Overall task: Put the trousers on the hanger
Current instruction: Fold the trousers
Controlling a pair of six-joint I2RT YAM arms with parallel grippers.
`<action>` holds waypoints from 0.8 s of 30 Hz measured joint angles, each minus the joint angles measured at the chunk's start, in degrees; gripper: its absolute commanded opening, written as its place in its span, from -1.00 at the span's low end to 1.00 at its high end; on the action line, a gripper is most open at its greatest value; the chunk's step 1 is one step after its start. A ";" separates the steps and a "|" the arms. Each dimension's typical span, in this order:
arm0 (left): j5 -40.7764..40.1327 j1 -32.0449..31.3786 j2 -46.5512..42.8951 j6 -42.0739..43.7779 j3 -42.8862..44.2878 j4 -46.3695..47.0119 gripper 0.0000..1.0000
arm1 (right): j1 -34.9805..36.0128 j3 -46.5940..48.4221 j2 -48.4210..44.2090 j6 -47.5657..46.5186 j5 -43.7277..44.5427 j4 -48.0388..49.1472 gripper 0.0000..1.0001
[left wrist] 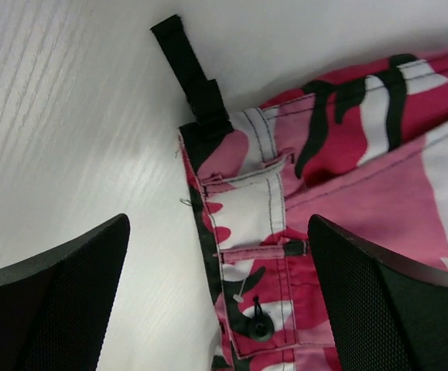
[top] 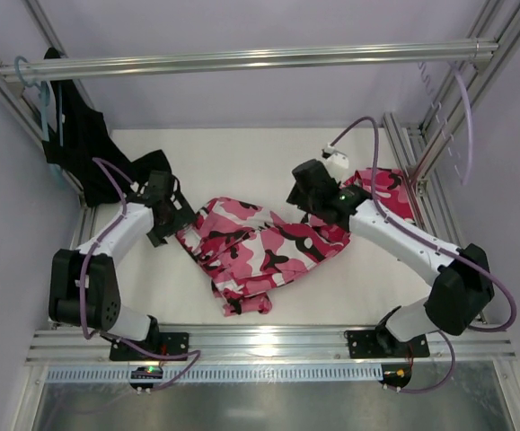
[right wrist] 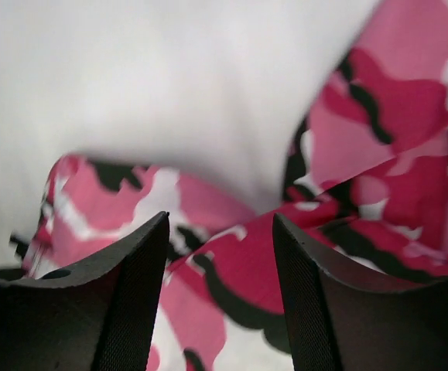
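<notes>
The pink, crimson, white and black camouflage trousers lie crumpled flat in the middle of the white table. My left gripper hovers at their left end, open wide. In the left wrist view its fingers straddle the waistband corner with its black button, gripping nothing. My right gripper is at the trousers' upper right part. Seen from the right wrist, it stands open just over a fold of the cloth. The pale hanger hangs at the frame's far right.
A black garment on a teal hanger hangs from the rail at the back left. A black strap pokes out from the waistband. Aluminium frame posts border the table.
</notes>
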 measured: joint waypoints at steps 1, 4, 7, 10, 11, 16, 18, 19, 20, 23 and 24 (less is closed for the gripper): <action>0.00 0.28 1.14 -0.52 -0.31 0.33 0.96 | -2.14 1.31 0.87 0.28 0.68 -1.62 0.20; 0.02 1.16 3.50 -2.51 -1.27 1.95 0.99 | -9.46 4.79 4.04 0.81 2.01 -5.03 0.29; 0.09 1.62 5.38 -4.13 -1.55 4.02 0.99 | -15.74 6.88 7.54 1.18 2.67 -7.32 0.36; 0.09 1.70 8.50 -5.57 -1.79 6.10 0.87 | -21.14 8.15 11.30 2.27 3.06 -9.84 0.41; 0.04 1.70 9.31 -5.97 -2.14 6.86 0.81 | -22.93 8.20 12.46 2.69 3.08 -10.58 0.42; -0.13 1.70 9.73 -6.34 -2.40 9.51 -0.15 | -29.29 8.22 16.00 2.21 3.52 -11.56 0.42; 0.11 1.68 10.67 -5.81 -2.27 10.45 -0.71 | -30.45 8.72 17.29 0.66 3.72 -11.69 0.42; 0.31 1.68 11.10 -5.46 -2.03 10.80 -0.83 | -30.77 9.29 18.21 -0.92 3.98 -11.47 0.42; 0.68 1.70 11.65 -4.74 -1.55 10.86 -0.94 | -30.88 9.81 19.15 -2.69 4.07 -11.04 0.42; 1.40 1.70 13.66 -2.91 0.92 10.67 -0.99 | -30.82 10.03 21.20 -7.04 3.89 -9.42 0.41; 1.60 1.73 14.56 -2.34 2.03 10.54 -0.99 | -30.82 9.97 21.79 -8.24 3.72 -8.87 0.41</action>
